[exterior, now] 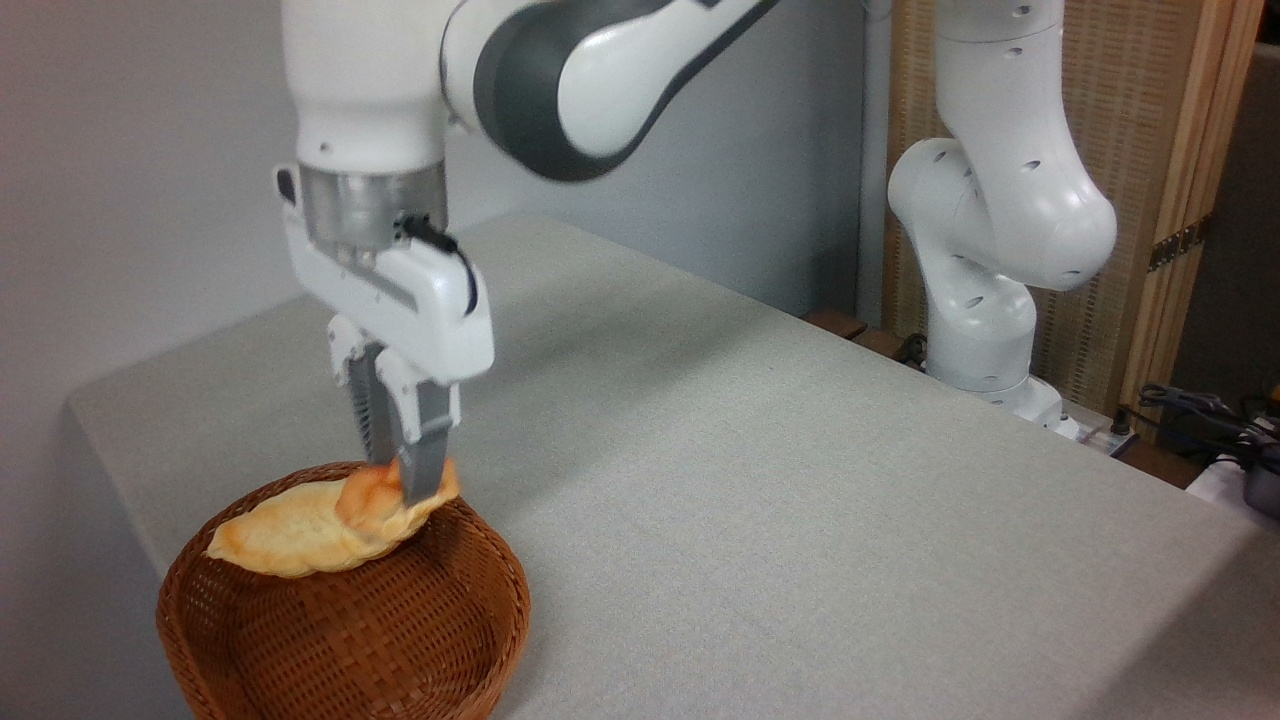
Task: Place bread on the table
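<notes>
My gripper [400, 488] hangs over the far rim of a round brown wicker basket [420, 640] at the table's near left, its fingers pointing straight down. The fingers are shut on the bread [368, 500], a small orange-golden bun held at about rim height. Only part of the bun shows beside the front finger. A longer pale golden loaf [285, 540] lies right under and against the bun, stretching left across the basket. I cannot tell whether the loaf rests in the basket or hangs with the bun. The grey-beige cloth table [760, 450] spreads to the right.
The arm's white base [985, 300] stands past the table's far right edge, with cables and a wooden screen behind it. A grey wall runs along the back and left.
</notes>
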`<action>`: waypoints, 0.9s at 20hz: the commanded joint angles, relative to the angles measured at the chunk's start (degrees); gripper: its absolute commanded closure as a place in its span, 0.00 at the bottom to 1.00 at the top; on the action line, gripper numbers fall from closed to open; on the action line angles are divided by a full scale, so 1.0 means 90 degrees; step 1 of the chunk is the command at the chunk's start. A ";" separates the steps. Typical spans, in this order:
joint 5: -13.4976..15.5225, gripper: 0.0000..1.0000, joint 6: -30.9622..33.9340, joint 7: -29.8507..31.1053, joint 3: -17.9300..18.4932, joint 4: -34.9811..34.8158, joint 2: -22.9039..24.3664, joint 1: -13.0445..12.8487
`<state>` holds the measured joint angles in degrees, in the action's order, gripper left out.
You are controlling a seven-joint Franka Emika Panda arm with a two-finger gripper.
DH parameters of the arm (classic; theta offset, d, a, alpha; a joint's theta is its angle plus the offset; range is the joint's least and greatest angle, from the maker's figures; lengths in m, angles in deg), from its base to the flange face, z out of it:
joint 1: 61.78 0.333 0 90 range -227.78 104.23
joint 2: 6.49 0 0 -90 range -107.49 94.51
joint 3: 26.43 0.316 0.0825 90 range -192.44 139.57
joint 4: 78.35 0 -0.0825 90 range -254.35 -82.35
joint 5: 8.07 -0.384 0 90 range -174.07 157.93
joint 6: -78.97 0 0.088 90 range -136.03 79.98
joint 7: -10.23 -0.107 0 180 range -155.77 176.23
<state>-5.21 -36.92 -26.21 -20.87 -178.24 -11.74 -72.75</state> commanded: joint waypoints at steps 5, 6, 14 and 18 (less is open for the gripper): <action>-0.0015 0.56 0.0591 -0.0111 -0.0032 -0.1447 0.1158 -0.0304; -0.0015 0.56 0.0582 -0.0111 -0.0032 -0.1633 0.1227 -0.0334; -0.0015 0.00 0.0455 -0.0414 -0.0022 -0.2103 0.1179 -0.0510; 0.0015 0.00 0.0445 -0.0326 -0.0022 -0.2084 0.1179 -0.0510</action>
<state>-5.21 -32.06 -28.97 -21.50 -196.57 -1.74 -77.00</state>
